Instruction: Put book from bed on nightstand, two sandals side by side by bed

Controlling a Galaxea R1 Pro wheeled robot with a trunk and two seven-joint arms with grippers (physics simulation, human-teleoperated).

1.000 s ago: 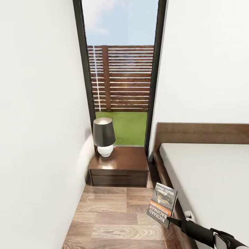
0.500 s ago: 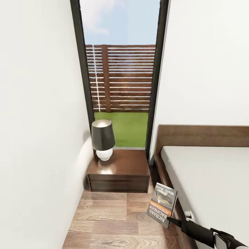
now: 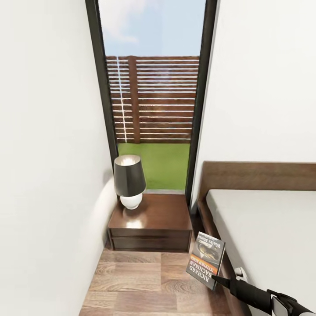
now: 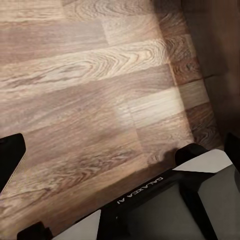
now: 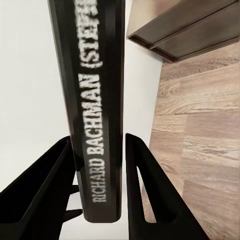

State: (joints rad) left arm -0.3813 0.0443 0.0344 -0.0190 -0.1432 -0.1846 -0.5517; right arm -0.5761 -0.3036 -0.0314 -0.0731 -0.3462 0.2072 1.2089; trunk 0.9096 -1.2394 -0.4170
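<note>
I've got the book (image 3: 205, 260) pinched in the right gripper (image 3: 218, 278), fingers clamped on the lower edge near the spine. In the right wrist view the spine (image 5: 95, 110) stands between the two black fingers (image 5: 142, 185), lettering running along them. The book is up in the air, upright w/ cover facing me, over the plank floor (image 3: 136, 285) just beside the bed (image 3: 263, 232) frame, short of the nightstand (image 3: 151, 221).

Handling, my read: thin paperback, light, so weight is no issue. It's stiff, but held at one corner it could pivot between the pads. Glossy cover prob a bit slippery too. A hold nearer mid-spine would be steadier, but I'd not regrip mid-air.

Nightstand top is glossy, w/ a lamp (image 3: 129, 180) on its left-rear part; bare area to the front right looks big enough to lay the book flat. I need to clear the lamp shade when swinging in.

Left gripper: wrist cam looks down at floor, w/ dark finger parts at the frame edges, so can't tell if open or closed.
</note>
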